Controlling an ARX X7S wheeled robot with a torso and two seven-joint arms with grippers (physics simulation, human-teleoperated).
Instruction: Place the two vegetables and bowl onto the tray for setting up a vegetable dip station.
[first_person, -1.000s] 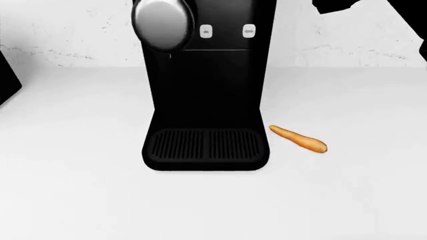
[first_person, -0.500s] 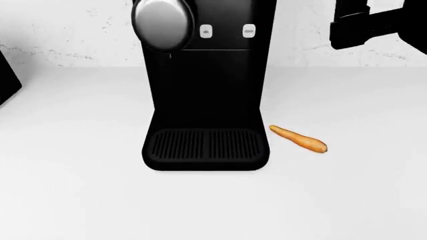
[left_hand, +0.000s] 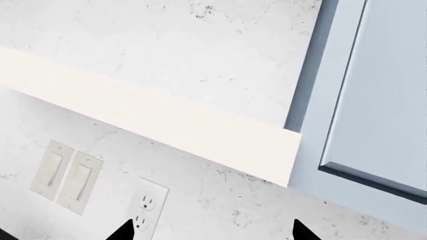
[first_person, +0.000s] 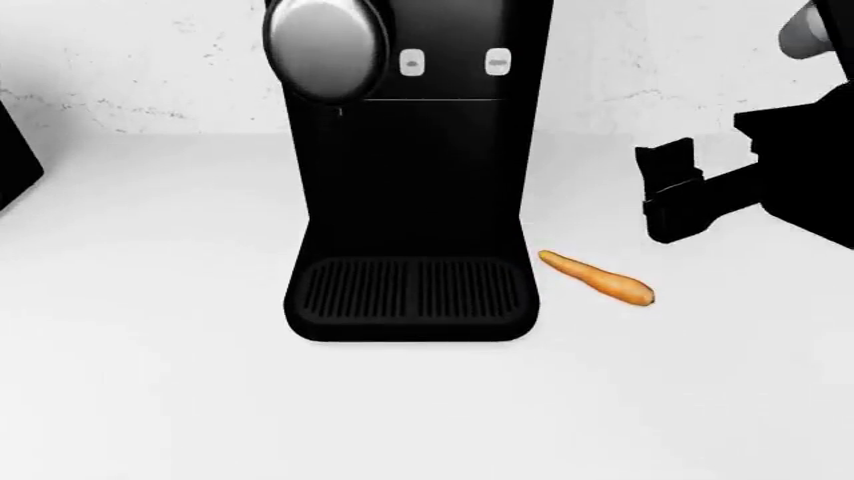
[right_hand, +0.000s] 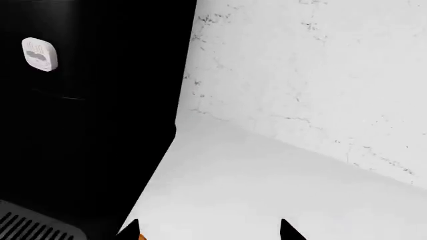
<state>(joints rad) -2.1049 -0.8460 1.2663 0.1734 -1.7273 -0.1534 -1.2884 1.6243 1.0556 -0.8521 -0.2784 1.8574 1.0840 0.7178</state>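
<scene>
Orange carrot flat on white counter, just right of black coffee machine | right pincer above it, spread, empty | left pincer spread, facing wall | carrot likely light, stiff, smooth; grip mid-body across width

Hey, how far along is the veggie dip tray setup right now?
Nothing looks done yet. The carrot lies loose on the counter beside the coffee machine. In hand: the right gripper hangs above the carrot, apart from it, holding nothing. Left: grasping the carrot, plus the cucumber, bowl and tray, none of which show in any view.
</scene>
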